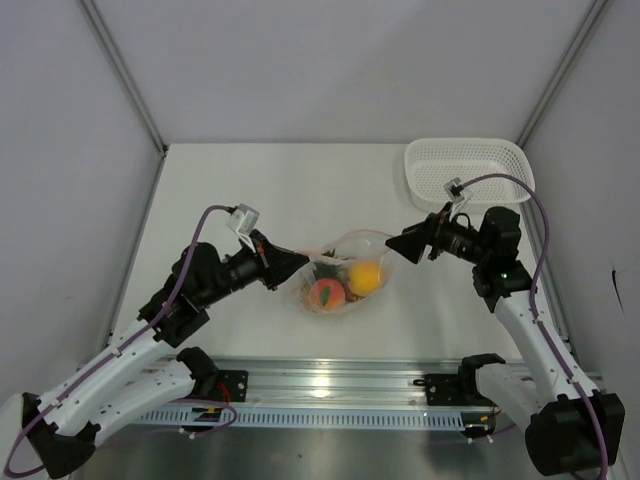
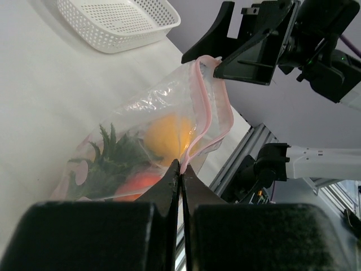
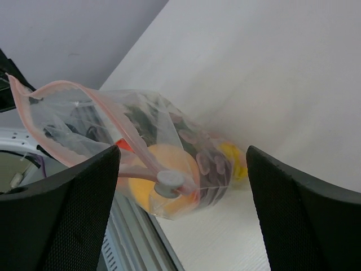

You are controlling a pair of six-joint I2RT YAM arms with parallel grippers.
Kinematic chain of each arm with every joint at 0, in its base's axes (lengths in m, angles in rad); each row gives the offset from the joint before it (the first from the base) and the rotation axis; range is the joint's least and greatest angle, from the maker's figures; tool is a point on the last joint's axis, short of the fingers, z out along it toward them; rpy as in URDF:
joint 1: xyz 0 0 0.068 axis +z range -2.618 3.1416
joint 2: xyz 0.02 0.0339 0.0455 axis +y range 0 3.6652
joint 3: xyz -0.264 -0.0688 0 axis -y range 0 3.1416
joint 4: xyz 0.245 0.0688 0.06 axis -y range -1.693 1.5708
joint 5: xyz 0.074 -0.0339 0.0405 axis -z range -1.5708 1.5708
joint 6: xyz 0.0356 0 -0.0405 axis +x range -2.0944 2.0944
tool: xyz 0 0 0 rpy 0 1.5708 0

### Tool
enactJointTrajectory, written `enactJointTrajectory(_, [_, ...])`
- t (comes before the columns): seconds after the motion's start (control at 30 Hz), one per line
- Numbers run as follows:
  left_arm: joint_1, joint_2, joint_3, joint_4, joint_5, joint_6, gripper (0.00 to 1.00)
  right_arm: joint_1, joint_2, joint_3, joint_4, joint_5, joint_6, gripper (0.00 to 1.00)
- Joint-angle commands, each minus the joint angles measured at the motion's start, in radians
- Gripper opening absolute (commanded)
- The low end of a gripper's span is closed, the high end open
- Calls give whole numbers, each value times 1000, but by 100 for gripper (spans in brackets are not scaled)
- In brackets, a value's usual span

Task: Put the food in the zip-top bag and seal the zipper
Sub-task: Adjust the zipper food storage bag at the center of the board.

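Note:
The clear zip-top bag [image 1: 345, 275] lies mid-table with the food inside: a yellow fruit [image 1: 365, 277], a pink peach [image 1: 328, 293] and a green pineapple crown [image 1: 325, 270]. My left gripper [image 1: 297, 262] is shut on the left end of the pink zipper [image 2: 200, 107], its jaws pinching the strip [image 2: 180, 165]. The bag's mouth is lifted off the table. My right gripper [image 1: 393, 243] is open at the bag's right end; in the right wrist view [image 3: 181, 149] its fingers stand wide apart on either side of the zipper's grey slider [image 3: 169, 183]. An orange fruit [image 3: 163, 164] shows through the plastic.
A white mesh basket [image 1: 468, 170] stands at the back right corner, also seen in the left wrist view [image 2: 115, 22]. An aluminium rail [image 1: 330, 385] runs along the near table edge. Grey walls enclose the table on three sides.

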Motion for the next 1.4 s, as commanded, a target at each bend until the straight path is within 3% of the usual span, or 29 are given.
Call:
enactJointTrajectory(0.0, [24, 4, 20, 68, 42, -31, 1, -4, -33, -56, 221, -99, 93, 91])
enactJointTrajectory(0.07, [36, 10, 23, 71, 55, -32, 1, -4, -42, -113, 319, -128, 131, 90])
enactJointTrajectory(0.2, [48, 19, 26, 74, 66, -34, 1, -4, -82, -124, 314, -147, 136, 88])
enactJointTrajectory(0.47, [62, 27, 9, 91, 72, -44, 1, -4, -136, 29, 107, -139, 88, 99])
enactJointTrajectory(0.67, [87, 31, 12, 91, 83, -63, 1, -1, -197, -36, 21, -144, 45, 99])
enactJointTrajectory(0.9, [91, 41, 32, 91, 88, -63, 1, 4, -245, -164, 88, -81, 65, 97])
enactJointTrajectory(1.17, [98, 33, 23, 92, 89, -64, 1, -4, -240, -182, 116, -4, 82, 97])
enactJointTrajectory(1.37, [101, 36, 28, 91, 92, -66, 1, 19, -257, -308, 315, -52, 170, 90])
